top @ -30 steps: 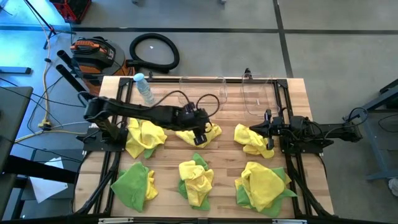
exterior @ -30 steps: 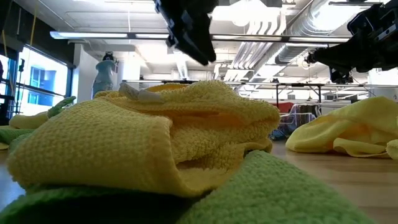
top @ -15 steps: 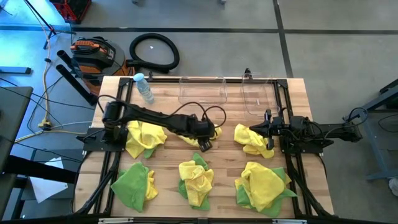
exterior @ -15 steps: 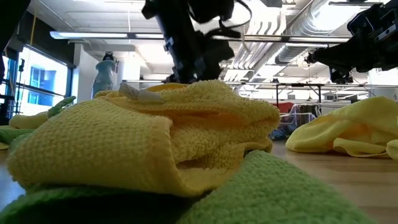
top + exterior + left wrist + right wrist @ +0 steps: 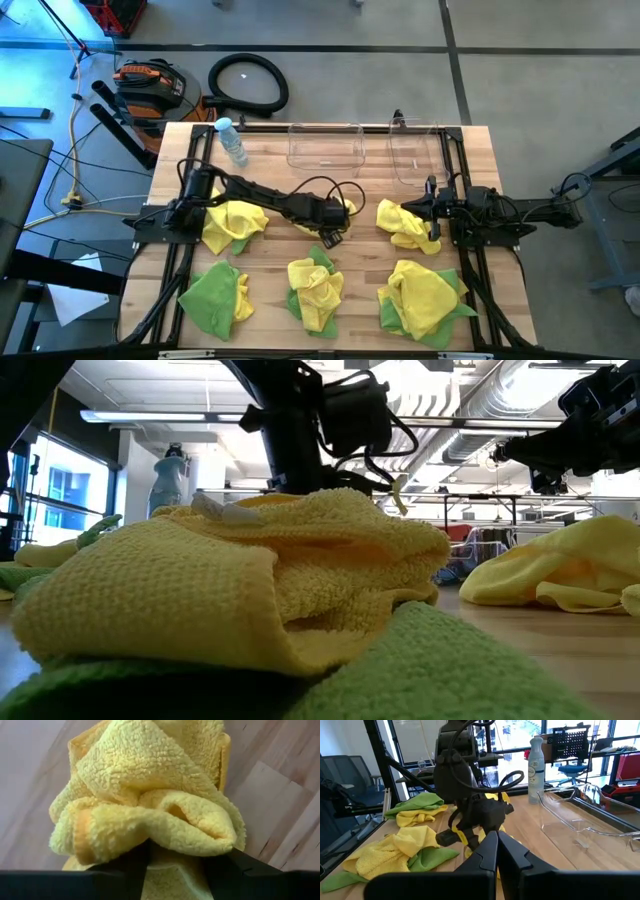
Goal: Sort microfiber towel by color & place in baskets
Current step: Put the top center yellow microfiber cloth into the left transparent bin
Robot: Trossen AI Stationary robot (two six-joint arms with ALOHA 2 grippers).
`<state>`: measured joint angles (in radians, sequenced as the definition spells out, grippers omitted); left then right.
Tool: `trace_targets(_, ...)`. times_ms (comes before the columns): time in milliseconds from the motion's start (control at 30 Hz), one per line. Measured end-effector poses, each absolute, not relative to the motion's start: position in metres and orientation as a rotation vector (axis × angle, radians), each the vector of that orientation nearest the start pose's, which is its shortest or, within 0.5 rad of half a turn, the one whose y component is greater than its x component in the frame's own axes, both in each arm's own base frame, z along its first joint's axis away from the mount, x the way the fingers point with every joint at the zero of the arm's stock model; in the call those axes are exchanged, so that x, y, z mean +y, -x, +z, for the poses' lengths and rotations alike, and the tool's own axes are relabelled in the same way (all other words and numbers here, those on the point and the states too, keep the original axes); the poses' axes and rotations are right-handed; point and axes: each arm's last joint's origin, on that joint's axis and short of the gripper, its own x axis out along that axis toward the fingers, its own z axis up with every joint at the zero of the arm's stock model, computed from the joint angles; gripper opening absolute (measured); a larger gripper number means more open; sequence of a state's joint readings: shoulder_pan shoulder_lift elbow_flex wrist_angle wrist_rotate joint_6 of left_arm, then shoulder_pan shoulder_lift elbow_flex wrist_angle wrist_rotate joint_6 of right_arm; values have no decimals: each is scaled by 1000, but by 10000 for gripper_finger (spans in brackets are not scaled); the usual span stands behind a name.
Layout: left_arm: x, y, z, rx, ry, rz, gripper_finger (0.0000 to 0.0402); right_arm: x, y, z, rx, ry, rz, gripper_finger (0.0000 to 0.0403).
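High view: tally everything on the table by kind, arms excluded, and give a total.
Towel piles: 6
Baskets: 2
Water bottle: 1
Total: 9

Lowered the left gripper from above the crumpled yellow microfiber towel at the table's middle down onto it, jaws partly open around a fold. Swung the left arm's elbow down toward the table, near the yellow towel beside that pile.
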<state>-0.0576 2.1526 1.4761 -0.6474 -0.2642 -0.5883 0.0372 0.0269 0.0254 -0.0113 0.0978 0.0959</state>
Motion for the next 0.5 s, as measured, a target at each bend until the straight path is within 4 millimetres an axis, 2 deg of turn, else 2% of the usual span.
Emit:
trace_targets(100, -17, -415, 125, 1224, 281, 556, 78, 1, -98, 169, 10, -95, -61, 0)
trace_targets(167, -16, -412, 132, 1232, 292, 545, 24, 1, -98, 169, 10, -95, -61, 0)
trace_targets(267, -14, -403, 149, 1267, 293, 526, 14, 1, -98, 169, 10, -95, -61, 0)
trace_targets(333, -12, -401, 176, 1245, 270, 500, 6, 1, -98, 169, 10, -95, -61, 0)
trace_targets(500, -2, -381, 274, 1097, 154, 486, 3, 1, -98, 169, 9, -95, -61, 0)
